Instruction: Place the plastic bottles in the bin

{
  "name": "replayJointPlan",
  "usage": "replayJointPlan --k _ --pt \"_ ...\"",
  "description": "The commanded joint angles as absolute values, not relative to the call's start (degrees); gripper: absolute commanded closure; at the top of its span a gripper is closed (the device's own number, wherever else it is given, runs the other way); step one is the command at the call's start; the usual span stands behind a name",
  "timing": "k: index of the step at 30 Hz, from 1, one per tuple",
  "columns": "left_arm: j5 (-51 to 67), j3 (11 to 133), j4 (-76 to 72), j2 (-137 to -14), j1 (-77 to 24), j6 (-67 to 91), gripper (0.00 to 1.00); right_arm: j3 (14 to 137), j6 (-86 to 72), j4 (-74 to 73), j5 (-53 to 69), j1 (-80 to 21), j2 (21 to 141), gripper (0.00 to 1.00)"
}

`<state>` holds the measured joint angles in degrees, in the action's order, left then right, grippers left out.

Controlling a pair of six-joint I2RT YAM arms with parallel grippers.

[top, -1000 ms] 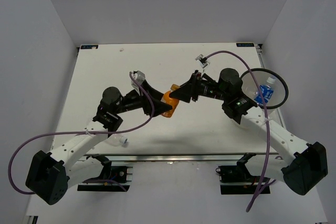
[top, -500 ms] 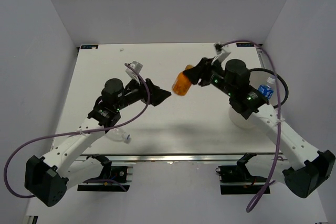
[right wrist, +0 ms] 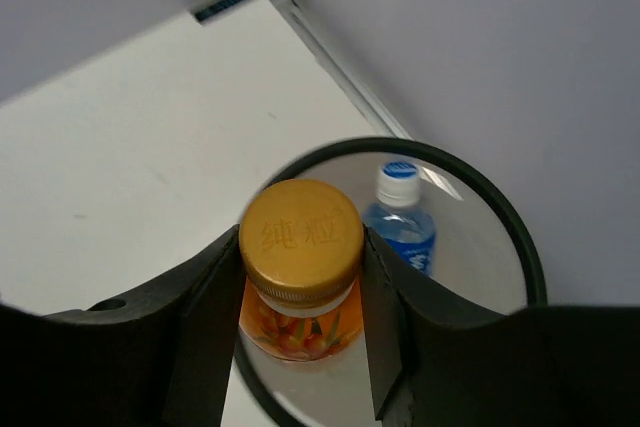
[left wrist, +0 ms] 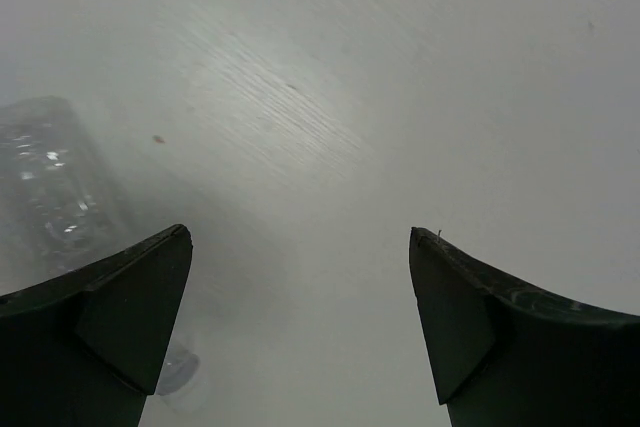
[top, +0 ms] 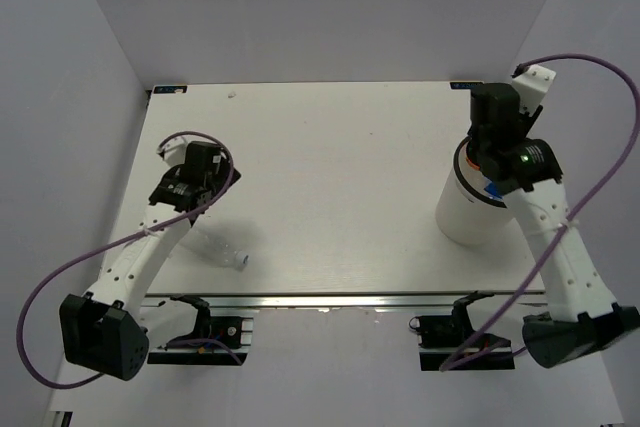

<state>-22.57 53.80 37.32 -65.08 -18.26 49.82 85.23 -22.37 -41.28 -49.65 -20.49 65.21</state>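
The surface (top: 330, 167) shows only one bottle lying on it. The right arm (top: 555, 242) has swung from mid-surface to the far right and stands over the bin (top: 462, 215). The left arm (top: 140, 252) has pulled back to the left side. One second ago both end effectors met at the orange bottle at mid-surface. The bottle has since passed to the right side alone.

The right end effector (right wrist: 300, 282) pinches the orange bottle (right wrist: 298, 332) just below its gold cap (right wrist: 300, 232). The bottle is upright and directly above the bin opening. The blue-label bottle (right wrist: 402, 227) is already inside the bin.

The left end effector (left wrist: 300, 277) is spread and holds nothing. It hangs above the clear bottle (left wrist: 50, 177), which lies on the surface near the front left edge.

Judgement: releasing the orange bottle is the step in hand. The clear bottle is the likely next pick. A fourth bottle is not visible in any view.
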Motion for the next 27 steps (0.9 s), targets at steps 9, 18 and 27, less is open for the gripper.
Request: replayJointPlan --k 9,18,27 --pt "-33.6 51.9 55.2 -58.7 -12.7 57.3 0.02 83.1 -22.9 -48.3 -56.9 -15.6 72.0 0.34" --pt "-31.0 45.2 53.9 -58.5 -12.1 57.4 0.02 84.3 -21.9 -48.4 -55.8 -15.2 71.7 0.11" --pt "-31.0 41.7 51.1 -61.5 -11.8 59.1 0.02 82.7 -11.6 -34.6 -34.6 -15.2 64.4 0.11"
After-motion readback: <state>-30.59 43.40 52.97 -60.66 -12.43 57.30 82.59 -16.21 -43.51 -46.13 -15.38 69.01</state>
